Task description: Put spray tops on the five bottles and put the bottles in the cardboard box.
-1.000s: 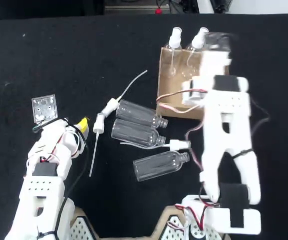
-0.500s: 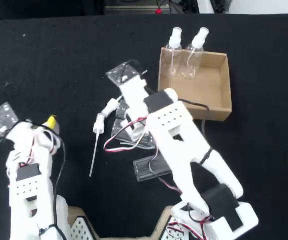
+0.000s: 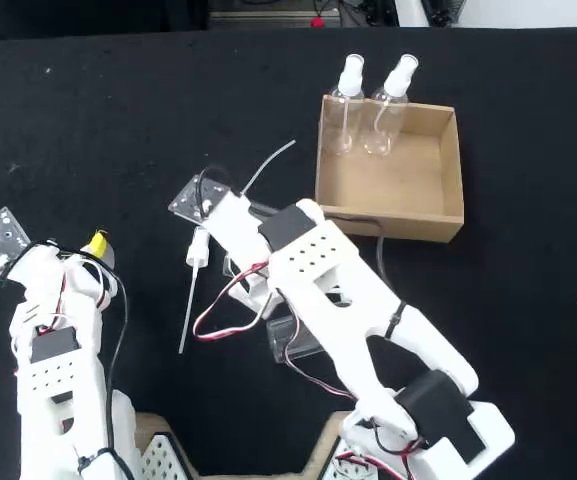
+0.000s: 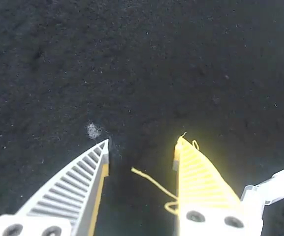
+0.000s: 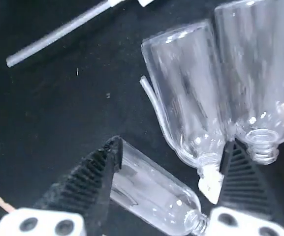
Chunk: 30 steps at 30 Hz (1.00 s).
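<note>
Black table [image 3: 88,100]. At frame centre, the wide-open right claw [image 5: 173,144] straddles a lying bottle [image 5: 154,189] slanting across its gap. The open left claw [image 4: 142,141] sits far lower-left.

Loose bottles [image 3: 286,343] mostly beneath the right arm [image 3: 340,272]

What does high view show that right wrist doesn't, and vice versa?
High view adds the cardboard box with two topped bottles standing inside. Right wrist view adds the right gripper, open over three uncapped bottles, their threaded necks, and a spray top beside them. Both show the black table, a loose spray tube and part of those bottles.
</note>
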{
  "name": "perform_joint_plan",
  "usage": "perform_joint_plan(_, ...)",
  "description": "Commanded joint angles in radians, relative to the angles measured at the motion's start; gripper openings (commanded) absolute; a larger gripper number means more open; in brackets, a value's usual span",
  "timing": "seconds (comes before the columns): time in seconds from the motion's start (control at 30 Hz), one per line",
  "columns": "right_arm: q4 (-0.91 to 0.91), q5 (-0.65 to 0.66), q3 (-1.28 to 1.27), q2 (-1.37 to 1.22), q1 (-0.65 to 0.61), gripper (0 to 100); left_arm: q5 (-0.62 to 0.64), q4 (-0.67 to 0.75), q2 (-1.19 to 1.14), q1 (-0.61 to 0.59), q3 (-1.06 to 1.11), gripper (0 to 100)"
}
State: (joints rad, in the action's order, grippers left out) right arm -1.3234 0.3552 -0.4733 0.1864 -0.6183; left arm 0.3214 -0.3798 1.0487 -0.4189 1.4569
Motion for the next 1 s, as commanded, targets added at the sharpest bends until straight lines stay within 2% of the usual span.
perform_joint_plan(0.0, 0.040, 0.037, -0.008, 0.038, -0.002, 28.6, 0.011, 0.023, 0.008, -0.005, -0.047, 21)
perform_joint_plan(0.23, 0.167, 0.072, -0.082, -0.085, 0.005, 27.3, 0.009, 0.023, 0.008, -0.005, -0.047, 21)
perform_joint_plan(0.43, 0.181, 0.072, -0.047, -0.134, 0.003, 26.6, 0.008, 0.023, 0.008, -0.005, -0.047, 21)
perform_joint_plan(0.6, 0.196, 0.078, -0.059, -0.142, 0.003, 17.3, 0.008, 0.023, 0.008, -0.005, -0.047, 21)
perform_joint_plan(0.8, 0.204, 0.072, -0.062, -0.182, 0.000, 22.1, 0.008, 0.023, 0.008, -0.005, -0.047, 21)
perform_joint_plan(0.97, 0.216, 0.072, -0.047, -0.245, 0.002, 22.3, 0.008, 0.023, 0.008, -0.005, -0.047, 21)
